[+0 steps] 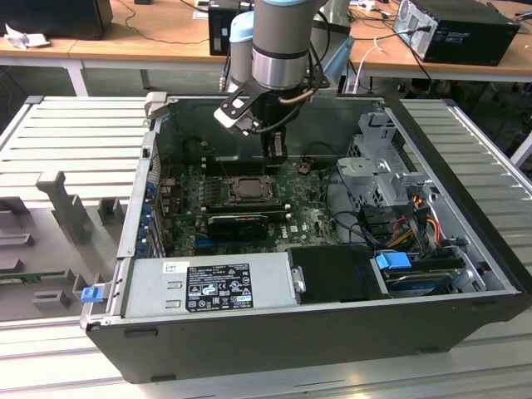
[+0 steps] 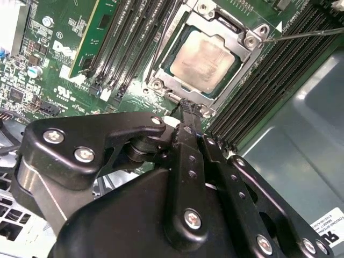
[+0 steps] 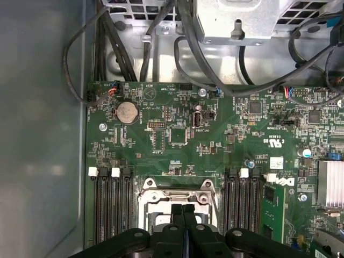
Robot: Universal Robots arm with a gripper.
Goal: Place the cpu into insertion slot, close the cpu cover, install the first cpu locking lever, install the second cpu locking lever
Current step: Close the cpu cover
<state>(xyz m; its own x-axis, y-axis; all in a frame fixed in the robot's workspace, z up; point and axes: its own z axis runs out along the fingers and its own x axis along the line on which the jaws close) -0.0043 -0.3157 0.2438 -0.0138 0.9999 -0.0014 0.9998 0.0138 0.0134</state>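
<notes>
gripper [image 2: 185, 106] is pinched shut with nothing visible between the tips; in the second wrist view they're right at the edge of the cover [image 2: 167, 79], touching or a hair off, can't tell which; the cpu [image 2: 207, 58] is just past the tips, lying flat in the slot [image 3: 144, 200] with its pale metal top showing through the cover's window, so the cover is already down over it; one lever [image 2: 303, 34], a thin rod, sticks out from the far corner of the slot and runs across the memory slots [image 2: 258, 86]; more of those black slots flank the socket on the other side too.

in the exterior view the cpu [image 1: 248, 189] is at about 7 o'clock from the gripper [image 1: 274, 154], close by, low on the green board [image 1: 307, 218]; drive cage [image 1: 378, 174] at 3 o'clock from the gripper, well apart; grey psu [image 1: 212, 283] at 6 to 7 o'clock along the front wall of the case [image 1: 332, 341]; wooden desks [image 1: 150, 41] at 12 o'clock behind it all.
</notes>
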